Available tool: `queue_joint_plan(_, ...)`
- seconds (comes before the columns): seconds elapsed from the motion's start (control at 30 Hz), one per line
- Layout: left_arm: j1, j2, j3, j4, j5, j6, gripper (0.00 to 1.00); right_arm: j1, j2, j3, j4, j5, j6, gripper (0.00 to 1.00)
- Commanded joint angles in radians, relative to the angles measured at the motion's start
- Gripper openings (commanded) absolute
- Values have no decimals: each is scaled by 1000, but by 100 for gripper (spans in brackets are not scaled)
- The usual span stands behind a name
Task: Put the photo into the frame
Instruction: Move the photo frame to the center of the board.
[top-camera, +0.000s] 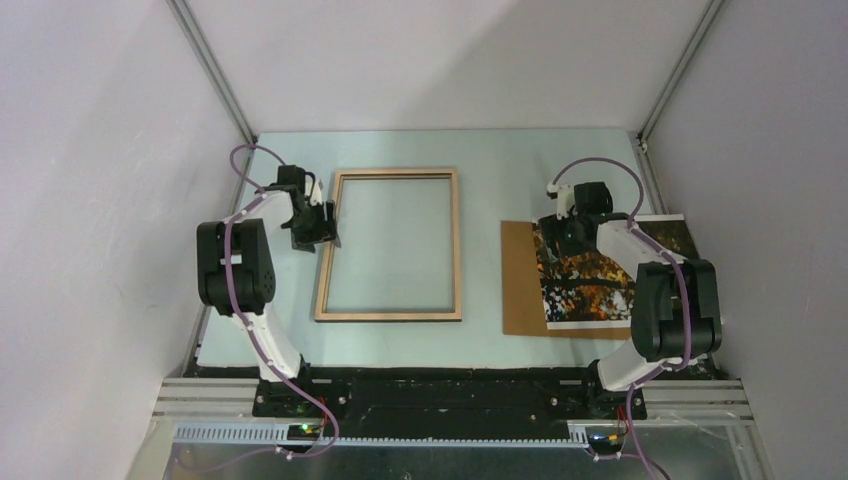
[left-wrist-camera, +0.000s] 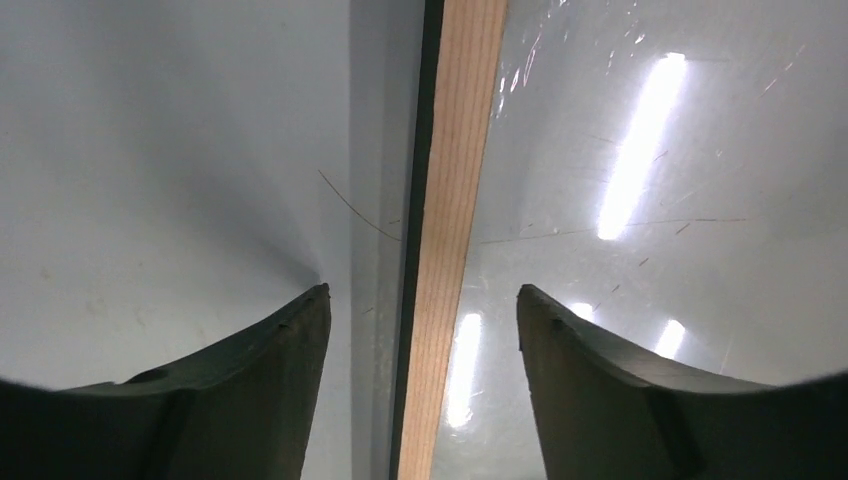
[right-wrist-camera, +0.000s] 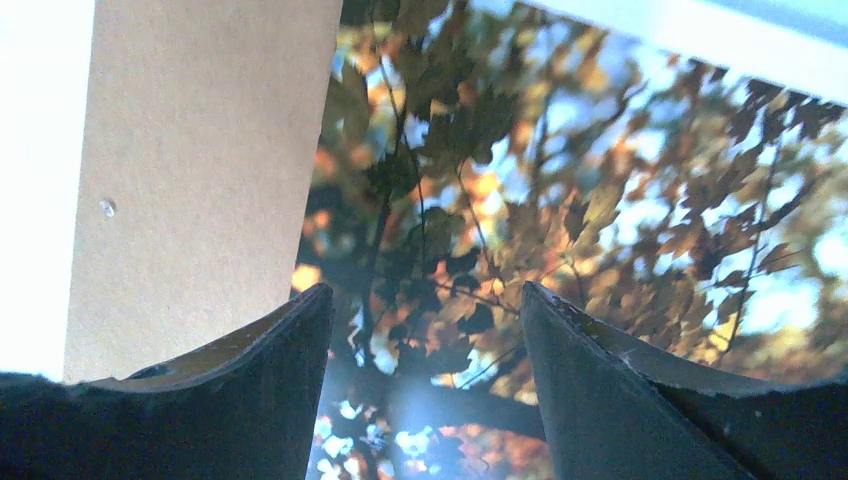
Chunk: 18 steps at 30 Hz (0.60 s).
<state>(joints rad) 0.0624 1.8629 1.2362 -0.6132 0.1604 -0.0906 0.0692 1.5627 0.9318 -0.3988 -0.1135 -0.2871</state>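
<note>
The frame (top-camera: 391, 176) lies flat at table centre, light wood side up, its clear pane showing the table. My left gripper (top-camera: 318, 228) is open and straddles the frame's left rail (left-wrist-camera: 445, 240), one finger on each side, not touching it. The photo (top-camera: 590, 285), autumn trees face up, lies at the right on a brown backing board (top-camera: 520, 280). My right gripper (top-camera: 562, 232) is open just above the photo's far left part (right-wrist-camera: 560, 190), near its left edge, and holds nothing.
The brown backing board (right-wrist-camera: 200, 170) sticks out to the left of the photo. White walls close in on both sides and at the back. The right arm covers the photo's right part.
</note>
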Motion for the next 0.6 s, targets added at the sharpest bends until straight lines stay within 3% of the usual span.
queue_joint_plan(0.0, 6, -46, 2, 11, 14, -18, 77, 31, 26, 81, 69, 44, 92, 73)
queue_joint_plan(0.17, 6, -88, -3, 11, 20, -19, 82, 91, 85, 156, 106, 107, 152, 73)
queue_joint_plan(0.57, 6, -151, -43, 11, 19, 10, 83, 183, 259, 274, 180, 280, 235, 69)
